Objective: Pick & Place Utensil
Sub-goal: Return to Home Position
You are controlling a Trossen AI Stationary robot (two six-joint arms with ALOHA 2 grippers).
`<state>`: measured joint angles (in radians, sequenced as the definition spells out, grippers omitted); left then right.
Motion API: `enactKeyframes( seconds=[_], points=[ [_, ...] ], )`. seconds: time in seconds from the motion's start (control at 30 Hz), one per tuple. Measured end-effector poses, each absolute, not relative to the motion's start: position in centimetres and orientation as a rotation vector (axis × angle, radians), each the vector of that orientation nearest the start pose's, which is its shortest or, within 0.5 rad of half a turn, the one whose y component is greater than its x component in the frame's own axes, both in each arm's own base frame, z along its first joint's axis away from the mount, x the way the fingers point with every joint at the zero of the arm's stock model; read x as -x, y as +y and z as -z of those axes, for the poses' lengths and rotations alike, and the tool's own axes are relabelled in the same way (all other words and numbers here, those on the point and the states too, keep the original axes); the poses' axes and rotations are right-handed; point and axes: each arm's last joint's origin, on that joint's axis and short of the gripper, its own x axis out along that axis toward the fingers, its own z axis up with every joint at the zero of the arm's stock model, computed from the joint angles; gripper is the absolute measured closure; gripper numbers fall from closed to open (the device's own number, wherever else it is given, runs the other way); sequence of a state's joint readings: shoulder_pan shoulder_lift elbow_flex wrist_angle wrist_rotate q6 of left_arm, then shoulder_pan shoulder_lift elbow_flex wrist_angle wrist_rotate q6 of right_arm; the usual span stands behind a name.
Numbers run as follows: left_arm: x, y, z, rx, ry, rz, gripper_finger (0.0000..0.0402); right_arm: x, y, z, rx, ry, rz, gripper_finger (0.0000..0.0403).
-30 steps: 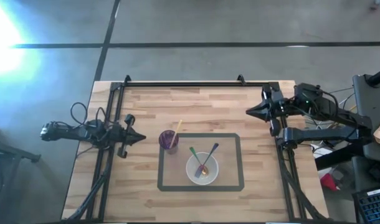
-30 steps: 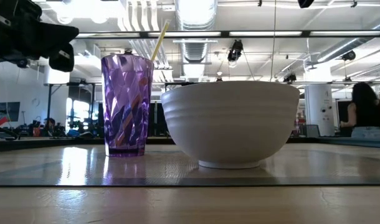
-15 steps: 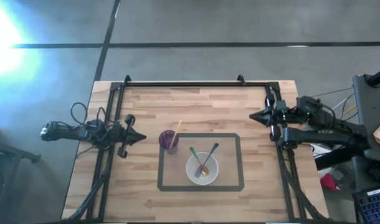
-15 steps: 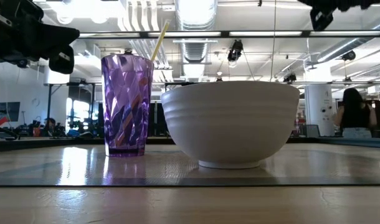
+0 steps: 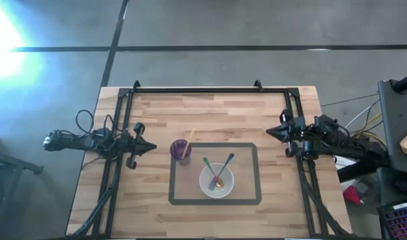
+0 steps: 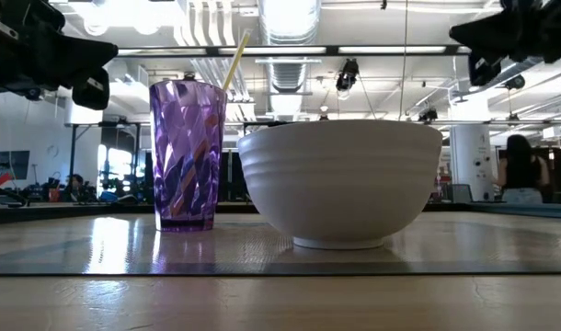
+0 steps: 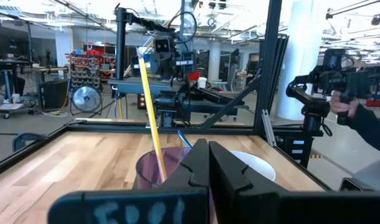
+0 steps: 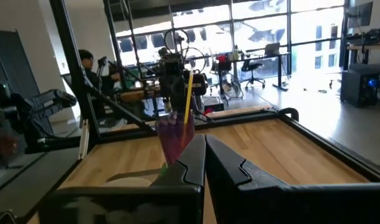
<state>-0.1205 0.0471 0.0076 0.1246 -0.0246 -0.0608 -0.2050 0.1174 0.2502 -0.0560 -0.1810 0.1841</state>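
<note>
A white bowl (image 5: 217,180) stands on the table inside a dark taped rectangle, with a green-handled and a dark blue-handled utensil (image 5: 225,167) leaning on its rim. Left of it stands a purple cup (image 5: 181,150) with a yellow utensil (image 5: 189,137) sticking out of it. My left gripper (image 5: 152,147) is shut, level, left of the cup and touches nothing. My right gripper (image 5: 270,131) is shut, level, at the table's right side, apart from the bowl. The left wrist view shows the cup (image 7: 159,168) and the yellow utensil (image 7: 149,112) past the shut fingers.
A black frame (image 5: 197,89) runs along the table's far edge and down both sides. Bare wood lies between the bowl and my right gripper. In the room beyond, a person (image 6: 518,170) stands at the right.
My right gripper has come down, toward the near side. In the low view it has sunk into the picture at the upper right. The cup, bowl and utensils have kept their places.
</note>
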Motion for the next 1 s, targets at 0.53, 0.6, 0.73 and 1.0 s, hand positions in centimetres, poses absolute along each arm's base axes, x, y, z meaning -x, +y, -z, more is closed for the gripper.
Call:
enactKeyframes(
  seconds=[0.53,0.6,0.73,1.0],
  points=[
    [-9.9,-1.1,-17.4,0.067,-0.082,0.098,0.0401,-9.4,-1.6,-17.8,-0.166,-0.086,0.077,0.0394],
    [-9.9,-1.1,-17.4,0.067,-0.083,0.098,0.0401,-9.5,-1.7,-17.3,-0.167,-0.072,0.096,0.0394],
    [-9.9,-1.1,-17.4,0.067,-0.083,0.099,0.0399,-9.6,-1.7,-17.1,-0.164,-0.06,0.1,0.0394],
    [-9.9,-1.1,-17.4,0.067,-0.083,0.099,0.0401,-9.5,-1.9,-17.0,-0.11,-0.057,0.16,0.0394]
  ],
)
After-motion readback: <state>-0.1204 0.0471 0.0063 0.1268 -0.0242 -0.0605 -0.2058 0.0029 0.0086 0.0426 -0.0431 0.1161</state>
